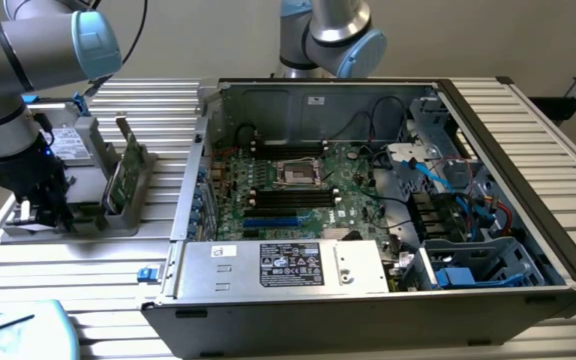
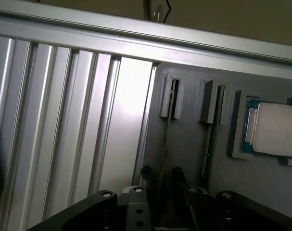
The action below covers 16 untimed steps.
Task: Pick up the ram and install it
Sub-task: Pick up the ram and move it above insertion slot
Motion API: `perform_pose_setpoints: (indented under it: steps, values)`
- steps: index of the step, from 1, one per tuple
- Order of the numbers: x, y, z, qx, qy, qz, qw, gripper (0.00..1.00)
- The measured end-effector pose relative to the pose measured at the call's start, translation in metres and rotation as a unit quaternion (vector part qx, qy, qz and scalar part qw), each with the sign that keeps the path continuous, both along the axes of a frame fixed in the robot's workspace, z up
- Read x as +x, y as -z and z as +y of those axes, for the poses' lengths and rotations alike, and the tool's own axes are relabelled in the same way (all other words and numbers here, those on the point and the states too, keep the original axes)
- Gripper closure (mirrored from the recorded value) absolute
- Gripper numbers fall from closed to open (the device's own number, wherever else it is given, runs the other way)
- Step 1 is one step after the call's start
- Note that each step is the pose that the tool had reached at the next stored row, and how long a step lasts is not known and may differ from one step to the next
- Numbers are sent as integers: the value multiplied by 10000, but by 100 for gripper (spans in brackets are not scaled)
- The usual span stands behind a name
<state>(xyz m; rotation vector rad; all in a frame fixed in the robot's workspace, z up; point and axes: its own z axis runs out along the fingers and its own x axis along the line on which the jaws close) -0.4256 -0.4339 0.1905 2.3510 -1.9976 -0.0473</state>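
Looking at your setup, the gripper (image 1: pixel 46 214) hangs low over one end of the grey holder (image 1: pixel 108 223), on the exterior view's left, next to the open PC case (image 1: pixel 493 112). In the wrist view you can see the fingers (image 2: pixel 177 178) spread apart with nothing pinched between them, so it's open and empty. Your ram (image 1: pixel 118 180) stands on edge in that holder, leaning a bit, near the gripper and not in the motherboard (image 1: pixel 298 187) yet. A CPU (image 2: pixel 275 129) sits in a recess of the same holder.
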Motion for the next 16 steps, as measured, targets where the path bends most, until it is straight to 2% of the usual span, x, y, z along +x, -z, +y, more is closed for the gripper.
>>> perform_pose_setpoints:
  steps: [7,8,10,16]
  values:
    - [0,0,1,0,1,0,10000,69]
    - [0,0,0,0,1,0,10000,71]
    - [0,0,1,1,1,0,10000,84]
    - [0,0,1,0,1,0,10000,85]
